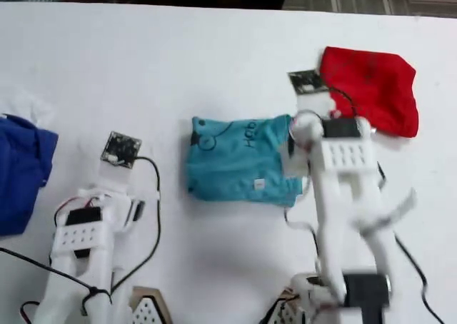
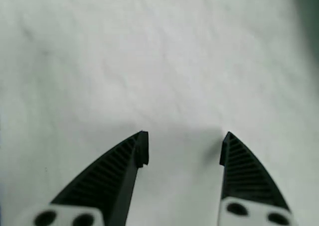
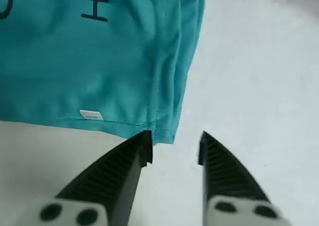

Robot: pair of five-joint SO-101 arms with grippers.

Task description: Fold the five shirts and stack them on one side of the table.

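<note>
Blue, teal, red across white: left the blue shirt (image 1: 21, 170) at the surface's (image 1: 214, 53) far-left edge, fold unclear. Held the left claw (image 2: 183, 147) low over bare surface, jaws apart, empty. Laid the teal shirt (image 1: 239, 160) folded at centre. Posed the right arm stretched forward, right claw (image 3: 174, 147) spread at that shirt's corner, probably to drag it aside. Set the red shirt (image 1: 371, 88) far right.
</note>
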